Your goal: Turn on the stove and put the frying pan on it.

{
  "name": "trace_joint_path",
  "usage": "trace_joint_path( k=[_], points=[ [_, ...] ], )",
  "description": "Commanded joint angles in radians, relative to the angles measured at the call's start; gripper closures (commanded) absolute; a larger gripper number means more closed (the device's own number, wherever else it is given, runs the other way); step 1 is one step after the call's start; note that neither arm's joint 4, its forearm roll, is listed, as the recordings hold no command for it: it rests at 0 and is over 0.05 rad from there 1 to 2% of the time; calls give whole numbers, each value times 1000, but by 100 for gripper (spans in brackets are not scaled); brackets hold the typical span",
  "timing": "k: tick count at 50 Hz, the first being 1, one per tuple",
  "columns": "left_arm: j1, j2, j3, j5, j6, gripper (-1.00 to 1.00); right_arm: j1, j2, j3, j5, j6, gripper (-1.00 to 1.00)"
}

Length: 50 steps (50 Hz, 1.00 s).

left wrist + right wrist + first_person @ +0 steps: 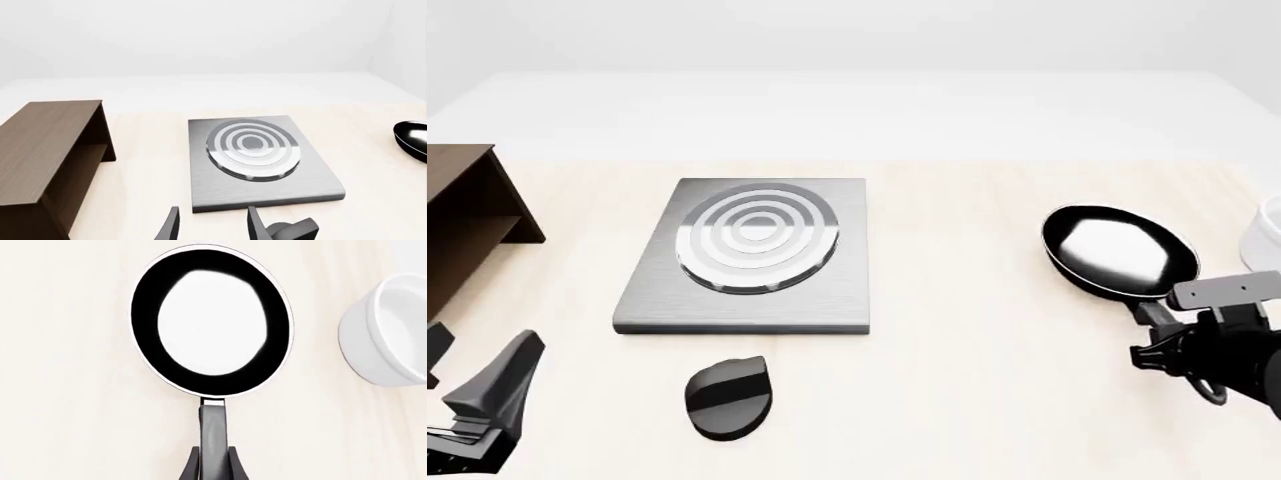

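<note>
The stove is a grey slab left of the table's centre, with silver burner rings and nothing on them. Its black oval knob lies just in front of it. The glossy black frying pan sits to the right, well apart from the stove, handle pointing towards me. My right gripper is shut on that handle, a finger pressed against each side. My left gripper is open and holds nothing; it hovers at the front left, short of the stove and left of the knob.
A brown wooden cabinet stands at the left edge, beside the stove. A white bowl sits close to the pan's right side, at the right edge of the front view.
</note>
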Motion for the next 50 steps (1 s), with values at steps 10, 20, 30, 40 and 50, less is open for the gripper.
trace_joint_path(
  k=[10, 20, 30, 40, 50],
  points=[
    [5, 0, 0, -2, -17, -100, 7, -164, -1, 104, 18, 100],
    [4, 0, 0, -3, -16, -100, 25, -252, -1, 170, 27, 100],
    [4, 0, 0, -5, -16, -100, 54, -339, -5, 247, 29, 100],
    [5, 0, 0, -8, -20, -100, 95, -452, -23, 356, 0, 100],
    [6, 0, 0, -10, -23, -100, 143, -523, -50, 434, -7, 100]
  ],
)
